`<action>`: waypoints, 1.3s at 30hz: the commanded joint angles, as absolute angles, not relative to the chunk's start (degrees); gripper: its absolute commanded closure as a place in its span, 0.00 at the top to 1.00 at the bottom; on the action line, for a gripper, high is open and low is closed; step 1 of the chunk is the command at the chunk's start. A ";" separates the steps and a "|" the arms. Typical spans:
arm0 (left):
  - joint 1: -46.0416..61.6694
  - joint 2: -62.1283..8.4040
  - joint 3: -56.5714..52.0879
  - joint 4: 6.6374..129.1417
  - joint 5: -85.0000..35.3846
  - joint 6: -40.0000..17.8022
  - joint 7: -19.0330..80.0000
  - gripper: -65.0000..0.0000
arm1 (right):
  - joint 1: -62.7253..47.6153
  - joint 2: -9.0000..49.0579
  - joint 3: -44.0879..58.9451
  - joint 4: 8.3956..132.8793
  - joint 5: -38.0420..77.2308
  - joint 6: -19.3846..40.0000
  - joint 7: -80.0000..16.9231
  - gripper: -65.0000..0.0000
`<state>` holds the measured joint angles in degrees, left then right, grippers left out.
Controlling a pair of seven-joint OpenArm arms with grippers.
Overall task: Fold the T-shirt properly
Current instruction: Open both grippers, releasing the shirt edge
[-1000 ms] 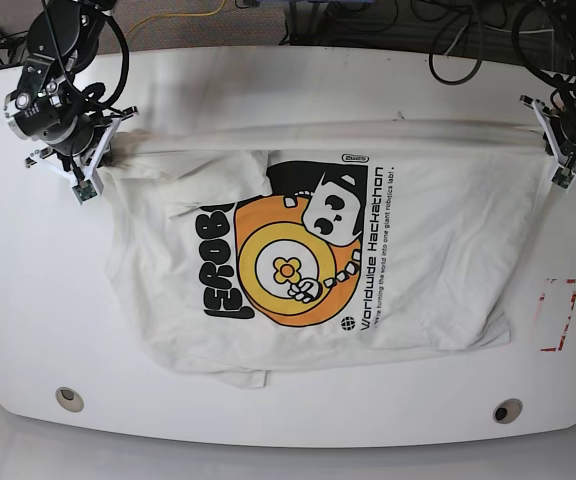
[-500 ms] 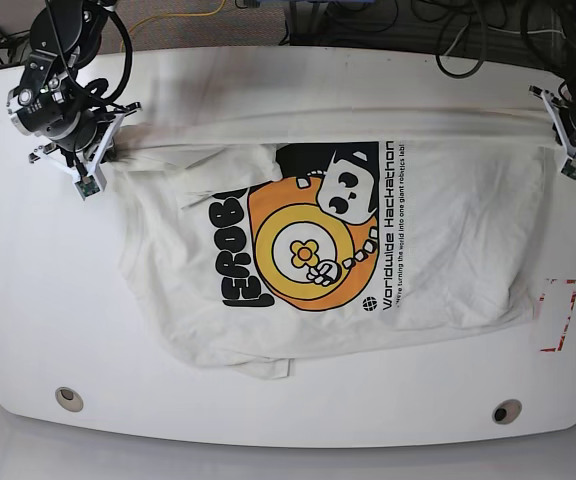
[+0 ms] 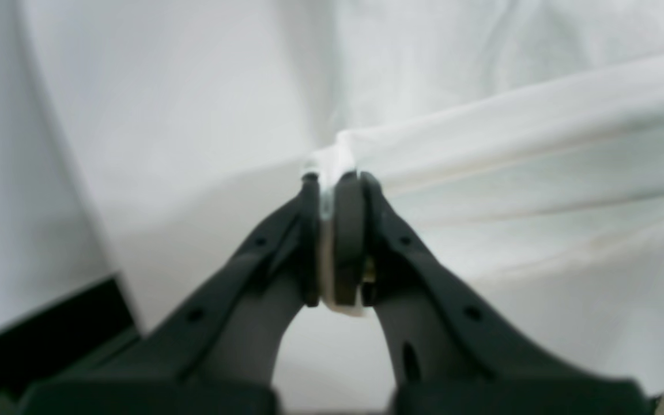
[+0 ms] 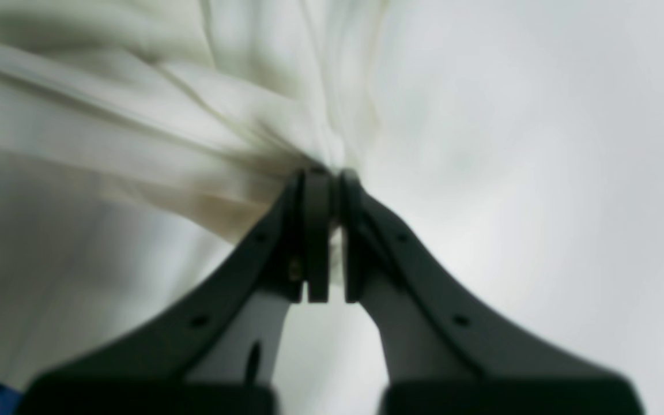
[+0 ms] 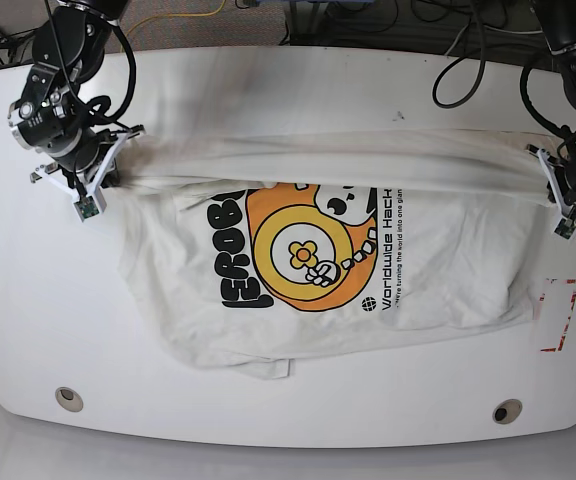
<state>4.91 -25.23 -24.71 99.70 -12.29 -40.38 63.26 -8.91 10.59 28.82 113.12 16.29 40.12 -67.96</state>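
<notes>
On the white table [image 5: 268, 90] the T-shirt [image 5: 438, 260] lies spread print-up, long axis running side to side across the base view, between the two grippers. Far edge of the shirt is lifted into a taut rolled band stretched from one gripper to the other, slightly covering the top of the orange-and-black graphic [image 5: 303, 250]; rest of the cloth lies flat toward the near table edge, wrinkled, with a small folded flap at the near hem. Print text reads sideways, letters running near-to-far. Left gripper [image 3: 335, 178] sits at the base view's right end of the band, jaws pressed together pinching a bunched white fold of the shirt, cloth fanning away to its right in the wrist view. Right gripper [image 4: 327, 173] sits at the base view's left end, jaws also clamped tight on gathered cream folds, fabric streaming off to its left. Red-marked rectangle [image 5: 556, 315] on the table just beside the shirt's right edge.
</notes>
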 commanded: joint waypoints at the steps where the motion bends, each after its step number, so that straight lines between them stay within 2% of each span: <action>1: 3.56 -27.03 -25.27 99.21 -11.91 -40.00 62.29 0.00 | -8.40 11.12 29.05 113.63 16.13 40.00 -67.30 0.00; 14: 3.21 -27.12 -23.08 92.88 -11.91 -40.00 55.16 0.00 | -3.21 10.86 28.88 109.41 16.13 40.00 -66.95 0.00; 25: 0.31 -27.47 -22.73 86.20 -11.91 -40.00 54.81 0.00 | 0.92 11.30 28.97 103.34 16.13 40.00 -65.01 0.00; 39: -0.48 -27.47 -20.00 85.14 -11.82 -40.00 52.70 0.00 | 3.82 11.47 28.88 94.37 16.13 40.00 -60.09 0.00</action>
